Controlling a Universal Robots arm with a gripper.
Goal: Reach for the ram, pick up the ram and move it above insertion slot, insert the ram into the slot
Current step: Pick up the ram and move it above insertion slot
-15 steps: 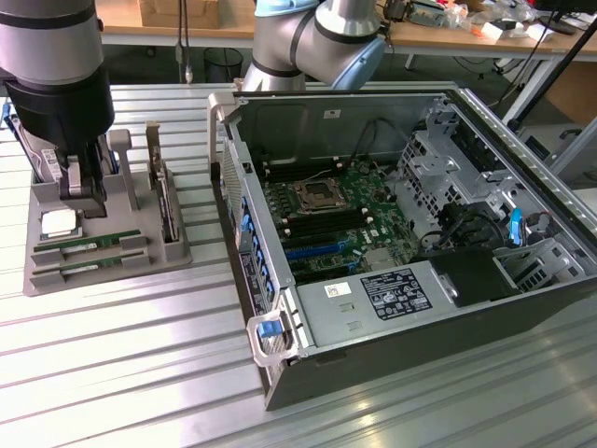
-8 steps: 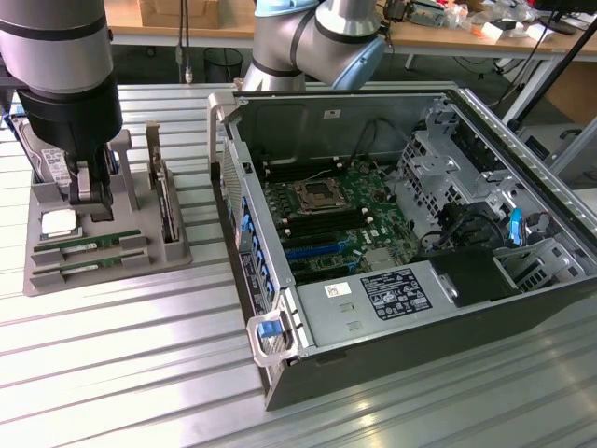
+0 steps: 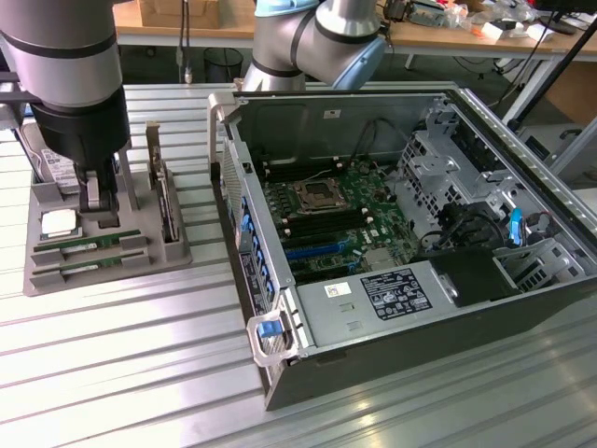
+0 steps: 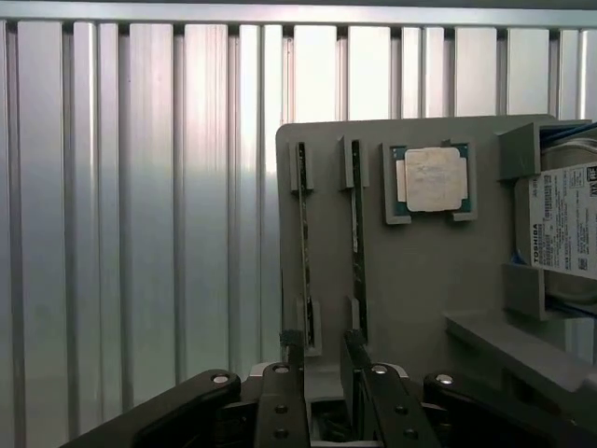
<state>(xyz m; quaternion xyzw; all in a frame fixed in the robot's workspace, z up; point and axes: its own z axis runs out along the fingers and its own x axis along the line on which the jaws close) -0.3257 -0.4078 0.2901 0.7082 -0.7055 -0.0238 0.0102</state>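
Note:
Two green ram sticks [image 3: 89, 241] stand on edge in the grooves of a grey tray [image 3: 112, 271] at the exterior view's left. In the wrist view they are thin dark strips [image 4: 305, 252] [image 4: 357, 243]. My gripper [image 3: 98, 201] hangs just above the tray's back part, not yet over the sticks. It is open, and its two black fingers [image 4: 292, 355] hold nothing between them [image 4: 322, 359]. The long black slots [image 3: 326, 224] lie beside the square processor socket on the motherboard inside the opened computer case.
A square silver processor chip [image 4: 432, 179] and a labelled hard drive [image 4: 564, 224] share the tray. The open case [image 3: 280, 373] with its raised walls, blue sockets [image 3: 312, 250] and cables fills the exterior view's right. The ribbed metal tabletop [image 3: 140, 373] lies around both.

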